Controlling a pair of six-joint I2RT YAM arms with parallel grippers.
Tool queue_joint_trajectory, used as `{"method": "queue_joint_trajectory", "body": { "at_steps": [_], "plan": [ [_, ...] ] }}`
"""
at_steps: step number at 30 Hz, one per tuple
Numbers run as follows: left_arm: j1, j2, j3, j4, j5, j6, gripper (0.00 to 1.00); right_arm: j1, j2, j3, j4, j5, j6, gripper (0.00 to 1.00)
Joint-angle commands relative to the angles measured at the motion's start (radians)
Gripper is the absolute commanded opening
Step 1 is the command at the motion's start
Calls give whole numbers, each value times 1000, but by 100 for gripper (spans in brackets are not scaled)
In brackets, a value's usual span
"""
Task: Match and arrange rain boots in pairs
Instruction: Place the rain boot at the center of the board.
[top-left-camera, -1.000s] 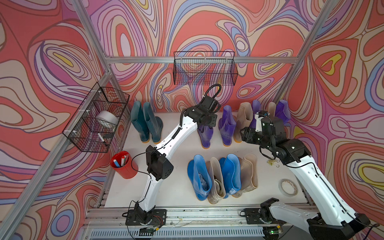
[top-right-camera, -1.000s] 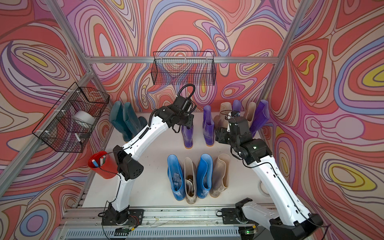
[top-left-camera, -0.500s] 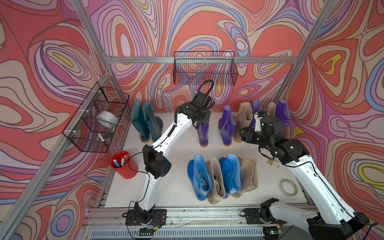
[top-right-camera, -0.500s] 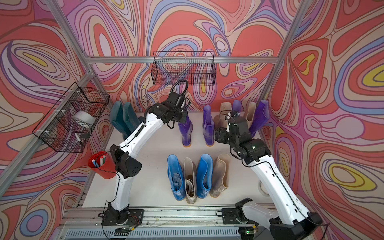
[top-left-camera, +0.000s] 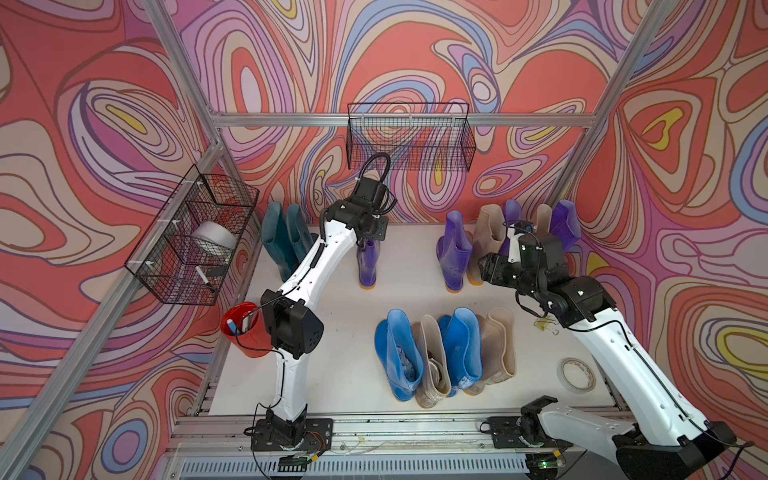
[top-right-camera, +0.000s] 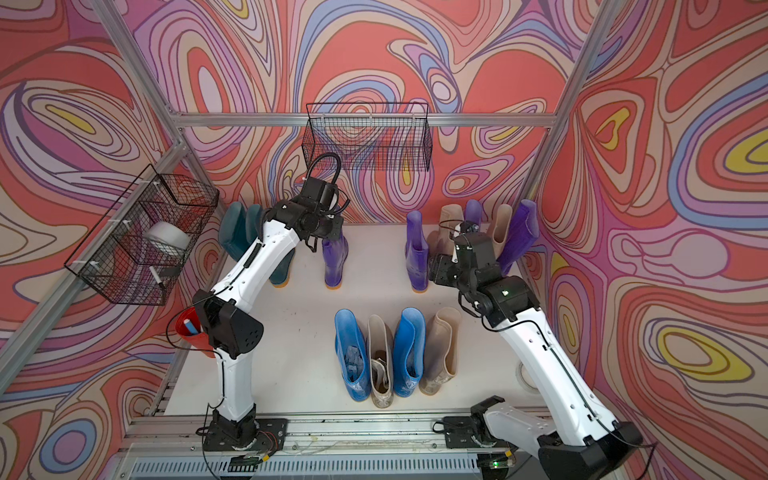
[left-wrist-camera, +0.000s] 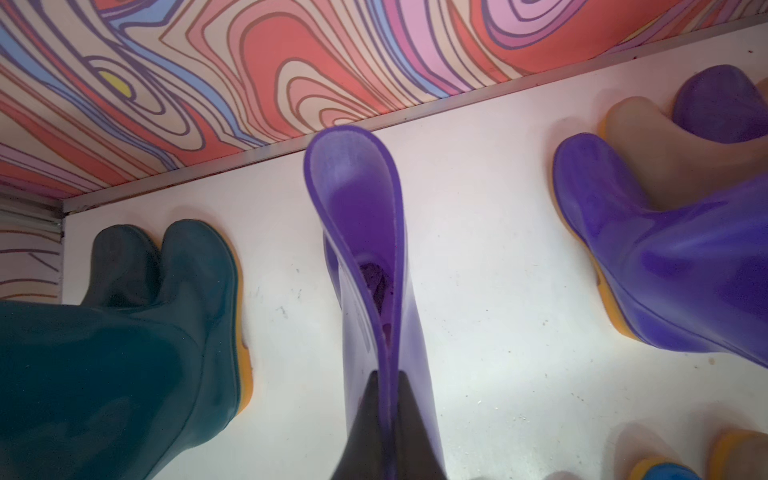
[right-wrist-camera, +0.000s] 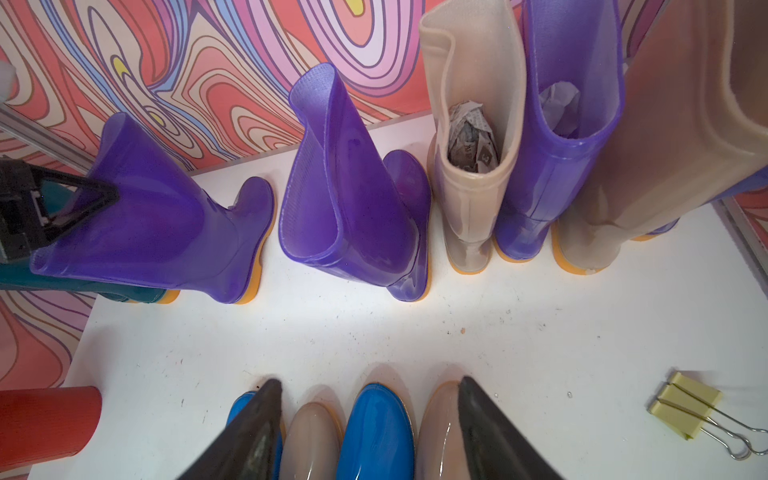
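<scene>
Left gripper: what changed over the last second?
The left gripper clamped shut on the rim of the purple boot and moved it sideways, away from the neighbouring purple boot toward the dark teal boots. The right gripper stayed open and still; nothing else moved.

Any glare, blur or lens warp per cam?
Left wrist view: the left end effector and the near shaft of the purple boot it pinches are soft, the teal boots look dark. Right wrist view: wide-angle warp fans the back-row boots outward, a bright patch washes the table, glare streaks the blue boot toe, the right end effector blurs. Both top views: even light, sharp.
</scene>
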Motion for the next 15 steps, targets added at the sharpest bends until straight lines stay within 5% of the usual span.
{"method": "queue_joint_trajectory", "body": {
  "at_steps": [1, 15],
  "plan": [
    [37, -71, -25, 96, -27, 31, 0, -4, 9, 30, -1, -9, 9, 68],
    [165, -136, -150, 146, 11, 74, 0, -3, 23, 53, -13, -9, 11, 68]
  ]
}}
